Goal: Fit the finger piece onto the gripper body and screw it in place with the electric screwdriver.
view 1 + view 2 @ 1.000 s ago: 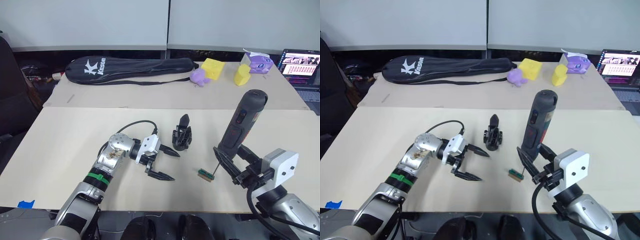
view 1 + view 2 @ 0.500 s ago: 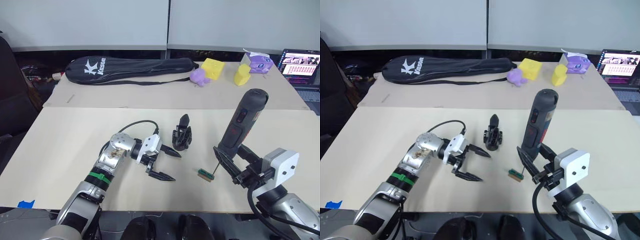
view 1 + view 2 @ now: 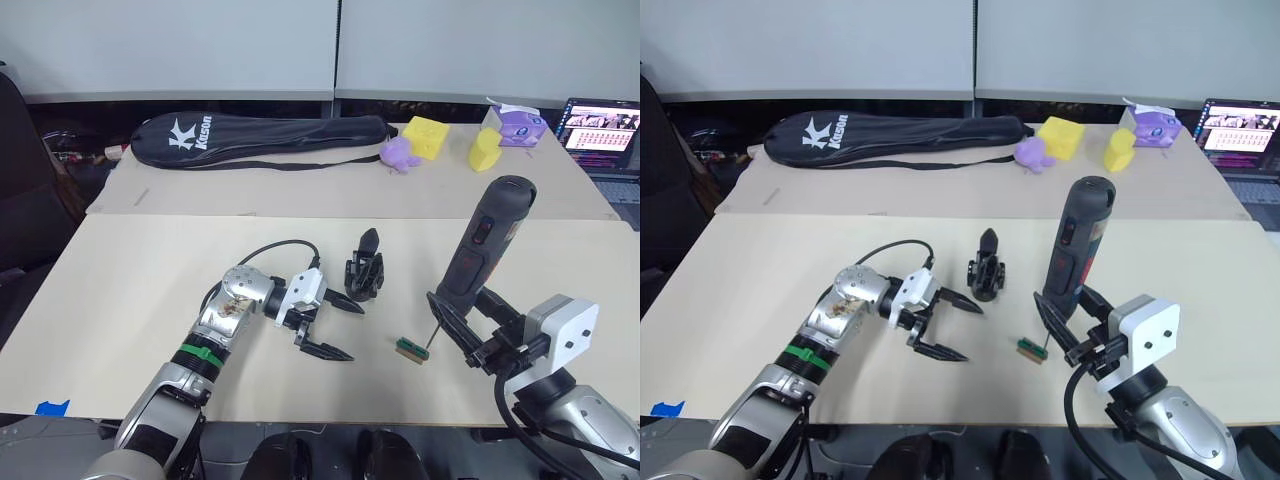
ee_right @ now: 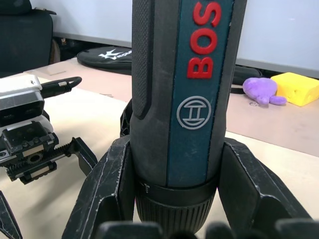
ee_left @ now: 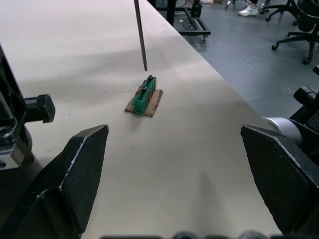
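Observation:
The gripper body [image 3: 364, 280] stands mid-table, and the finger piece [image 3: 368, 242] rises from its top with the tip pointing up. My left gripper [image 3: 355, 333] is open just left of it, its upper finger reaching toward the body's base, nothing between the fingers. My right gripper [image 3: 472, 322] is shut on the electric screwdriver [image 3: 486, 243], held upright and slightly tilted. The thin bit [image 5: 140, 35] points down just above a small green block [image 5: 144, 94]. In the right wrist view both fingers clamp the screwdriver [image 4: 184, 99] barrel.
A long black racket bag [image 3: 260, 132] lies on the far table. Yellow blocks [image 3: 425, 137], a purple toy [image 3: 400, 155] and a purple box [image 3: 520, 128] sit to the right of it, with a laptop [image 3: 600, 130] at far right. The table's front edge runs on the near side of both grippers.
My left gripper has crept slightly rightward toward the gripper body. The right gripper and screwdriver have held still.

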Controlling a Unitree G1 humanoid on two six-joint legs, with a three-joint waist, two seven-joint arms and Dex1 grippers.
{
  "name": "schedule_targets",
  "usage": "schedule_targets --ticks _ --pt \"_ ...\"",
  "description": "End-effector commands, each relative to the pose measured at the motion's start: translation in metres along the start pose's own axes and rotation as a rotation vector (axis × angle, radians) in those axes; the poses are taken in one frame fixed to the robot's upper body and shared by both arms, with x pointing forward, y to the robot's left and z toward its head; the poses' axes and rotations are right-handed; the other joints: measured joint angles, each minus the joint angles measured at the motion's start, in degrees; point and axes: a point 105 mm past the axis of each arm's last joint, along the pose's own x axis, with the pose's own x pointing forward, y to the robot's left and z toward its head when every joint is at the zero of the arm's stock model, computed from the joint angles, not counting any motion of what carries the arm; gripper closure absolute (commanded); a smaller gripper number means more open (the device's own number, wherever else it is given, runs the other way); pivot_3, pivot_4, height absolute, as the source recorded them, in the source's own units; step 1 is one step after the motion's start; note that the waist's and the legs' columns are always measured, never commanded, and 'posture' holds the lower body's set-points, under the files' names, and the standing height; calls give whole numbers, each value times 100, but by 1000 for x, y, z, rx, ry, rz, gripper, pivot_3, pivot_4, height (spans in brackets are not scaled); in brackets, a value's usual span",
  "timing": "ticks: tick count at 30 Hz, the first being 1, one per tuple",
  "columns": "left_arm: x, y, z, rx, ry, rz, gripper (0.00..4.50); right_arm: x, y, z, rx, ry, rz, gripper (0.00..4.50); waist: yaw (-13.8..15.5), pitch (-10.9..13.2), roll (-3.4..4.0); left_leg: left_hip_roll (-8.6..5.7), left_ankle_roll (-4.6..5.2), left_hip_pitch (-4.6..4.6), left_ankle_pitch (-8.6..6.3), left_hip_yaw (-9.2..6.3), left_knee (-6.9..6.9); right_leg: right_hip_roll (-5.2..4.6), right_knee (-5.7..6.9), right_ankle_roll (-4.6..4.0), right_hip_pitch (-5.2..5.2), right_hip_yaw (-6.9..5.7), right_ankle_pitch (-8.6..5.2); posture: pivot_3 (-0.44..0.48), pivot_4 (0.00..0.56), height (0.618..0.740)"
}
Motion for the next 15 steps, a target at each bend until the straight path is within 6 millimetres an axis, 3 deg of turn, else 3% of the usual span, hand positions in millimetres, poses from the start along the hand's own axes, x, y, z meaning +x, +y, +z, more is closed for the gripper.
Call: schedule_targets --ticks 1,15 --pt "0 4 7 38 -8 4 0 -2 4 18 -34 -70 11 2584 -3 0 0 0 0 0 0 0 0 0 0 0 0 1 0 0 150 740" --pt "0 4 10 40 -20 2 0 -2 4 17 -37 -65 10 2584 -4 0 0 1 0 1 0 0 0 1 0 0 0 1 0 0 150 740"
